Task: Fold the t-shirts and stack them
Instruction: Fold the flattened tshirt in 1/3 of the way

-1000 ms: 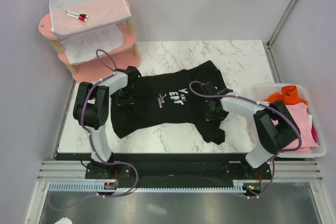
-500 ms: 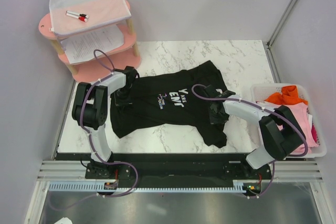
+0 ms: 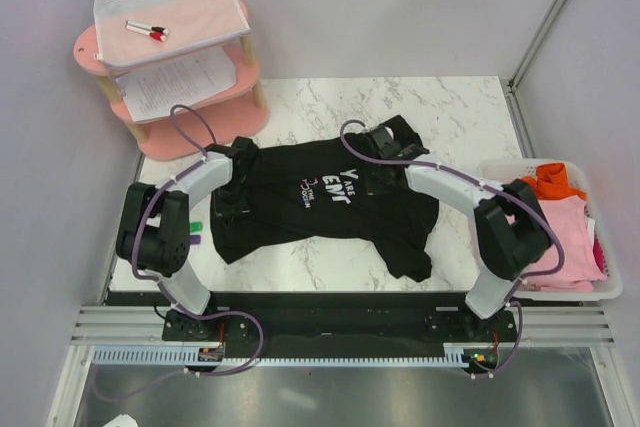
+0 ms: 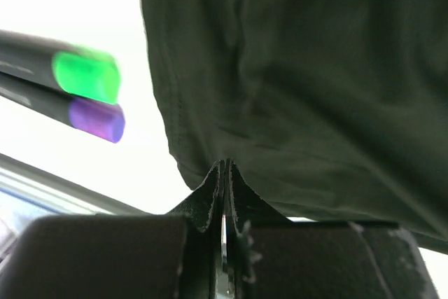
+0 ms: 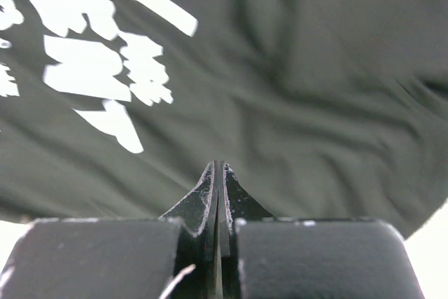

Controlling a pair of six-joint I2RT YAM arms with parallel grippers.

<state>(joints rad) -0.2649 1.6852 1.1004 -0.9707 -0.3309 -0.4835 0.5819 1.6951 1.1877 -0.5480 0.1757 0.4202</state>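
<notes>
Black t-shirt (image 3: 330, 197) lies spread out. Left gripper (image 4: 224, 169) at its nine o'clock and right gripper (image 5: 215, 169) at two o'clock, both with jaws closed, are likely flattening it for folding.

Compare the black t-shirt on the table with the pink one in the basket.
The black t-shirt lies spread out on the marble table; the pink t-shirt sits bunched in the white basket. The black t-shirt carries white lettering; the pink t-shirt looks plain. Neither is folded yet.

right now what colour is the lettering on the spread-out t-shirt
White lettering on the black t-shirt, clearest in the right wrist view.
</notes>
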